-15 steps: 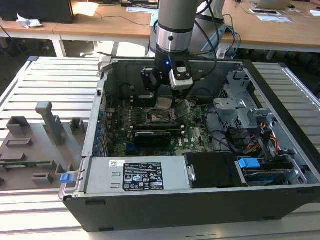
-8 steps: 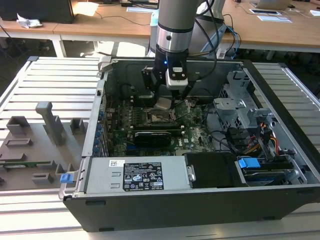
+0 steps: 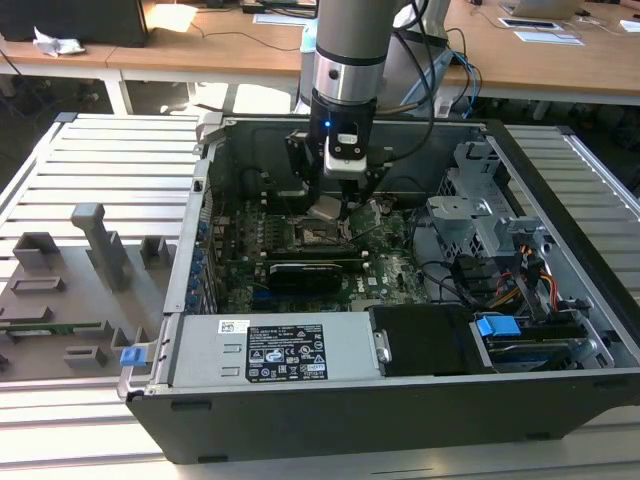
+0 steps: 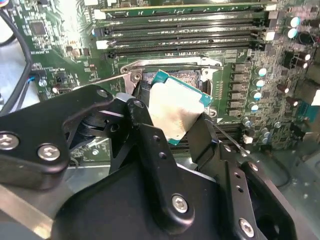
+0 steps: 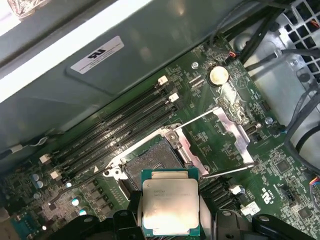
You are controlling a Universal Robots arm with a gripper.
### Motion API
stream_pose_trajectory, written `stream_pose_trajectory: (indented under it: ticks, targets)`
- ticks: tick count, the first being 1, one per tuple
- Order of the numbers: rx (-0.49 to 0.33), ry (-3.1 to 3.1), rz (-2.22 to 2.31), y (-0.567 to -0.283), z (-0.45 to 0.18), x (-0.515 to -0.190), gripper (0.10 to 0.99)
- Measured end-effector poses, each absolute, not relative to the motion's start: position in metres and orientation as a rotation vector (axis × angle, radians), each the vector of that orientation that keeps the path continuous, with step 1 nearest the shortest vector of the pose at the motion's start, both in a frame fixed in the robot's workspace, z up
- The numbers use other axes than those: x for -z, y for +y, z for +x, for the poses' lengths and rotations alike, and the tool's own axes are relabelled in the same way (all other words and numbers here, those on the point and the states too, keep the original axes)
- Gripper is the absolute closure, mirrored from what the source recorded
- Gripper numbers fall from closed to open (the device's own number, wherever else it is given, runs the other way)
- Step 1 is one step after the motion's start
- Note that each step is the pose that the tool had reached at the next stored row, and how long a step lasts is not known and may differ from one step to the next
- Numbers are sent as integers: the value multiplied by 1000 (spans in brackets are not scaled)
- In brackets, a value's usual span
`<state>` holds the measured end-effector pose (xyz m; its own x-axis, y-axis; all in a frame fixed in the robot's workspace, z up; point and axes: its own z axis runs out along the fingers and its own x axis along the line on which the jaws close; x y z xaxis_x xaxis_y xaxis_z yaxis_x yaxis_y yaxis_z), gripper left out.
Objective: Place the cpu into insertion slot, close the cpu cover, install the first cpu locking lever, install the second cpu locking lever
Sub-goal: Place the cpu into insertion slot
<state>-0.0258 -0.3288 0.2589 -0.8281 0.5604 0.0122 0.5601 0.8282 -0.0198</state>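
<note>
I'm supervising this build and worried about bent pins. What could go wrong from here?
The cpu, clamped in the gripper, looks skewed against the insertion slot; a corner could land first and damage contacts. The open cpu cover lies right beside the slot, so the gripper might catch it.

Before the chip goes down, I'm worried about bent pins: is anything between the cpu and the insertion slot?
Nothing visible. The cpu, held in the tool, hangs by the bare insertion slot; the cpu cover stands swung open beside it.
</note>
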Motion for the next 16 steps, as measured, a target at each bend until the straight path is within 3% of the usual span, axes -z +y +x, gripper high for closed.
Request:
stream_pose_trajectory:
  ticks: [16]
  targets:
    - [-58, -2874, -1239, -329, -25, -259, 545]
